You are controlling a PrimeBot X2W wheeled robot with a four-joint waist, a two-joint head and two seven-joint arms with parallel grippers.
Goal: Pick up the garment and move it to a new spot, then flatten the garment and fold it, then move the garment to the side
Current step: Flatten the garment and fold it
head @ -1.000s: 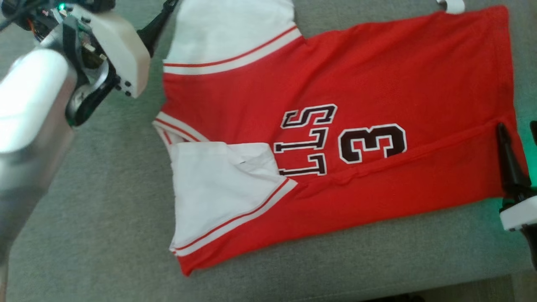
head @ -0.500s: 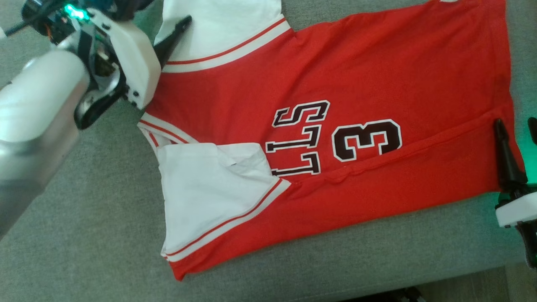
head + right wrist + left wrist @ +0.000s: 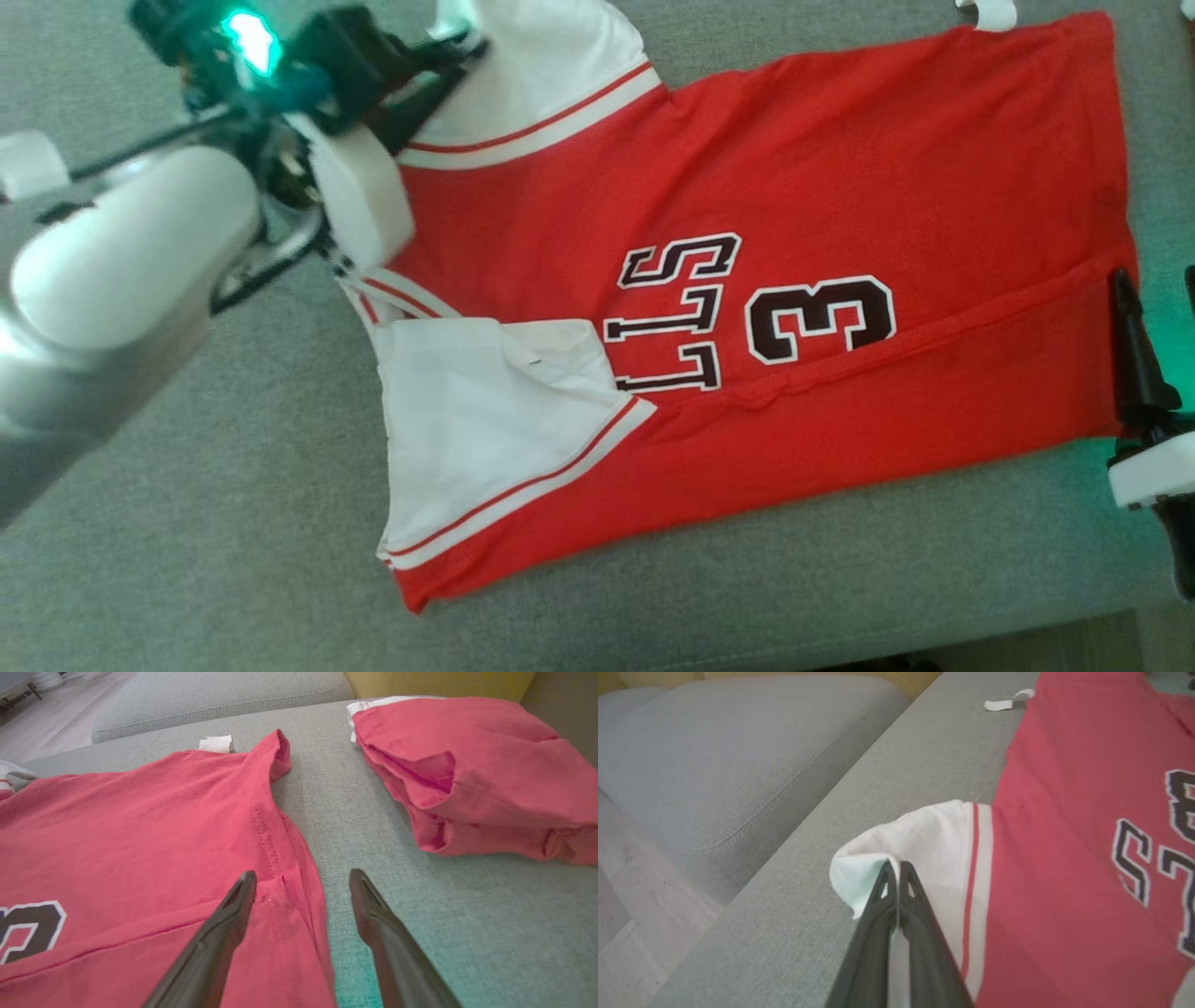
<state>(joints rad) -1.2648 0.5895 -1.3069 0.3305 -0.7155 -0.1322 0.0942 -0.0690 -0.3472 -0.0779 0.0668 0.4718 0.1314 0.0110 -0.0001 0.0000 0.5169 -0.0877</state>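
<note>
Head view first, far left: the left gripper (image 3: pixel 471 47) had closed in. A second earlier its fingers stood spread just off the edge of the jersey's (image 3: pixel 794 168) upper white sleeve (image 3: pixel 551 75); by now they were pressed together, pinching that sleeve at its outer edge. The left wrist view confirmed it, with both dark fingertips meeting on the white cloth and the sleeve's corner bunched up around them. The forearm had swung further in over the collar end.

Across the middle, the jersey lay flat on the grey sofa (image 3: pixel 187 513), number facing up, lower sleeve (image 3: pixel 485 420) folded over the chest and a long crease running toward the hem. It lay much as it had a second before.

At the far right, the right gripper (image 3: pixel 1156 285) sat where it had been, jaws spread wide, one finger over the red hem and the other out over bare cushion. Beyond it, the right wrist view showed a small white tag (image 3: pixel 216 743) and a second red garment (image 3: pixel 467 765) lying folded, apart from the jersey.
</note>
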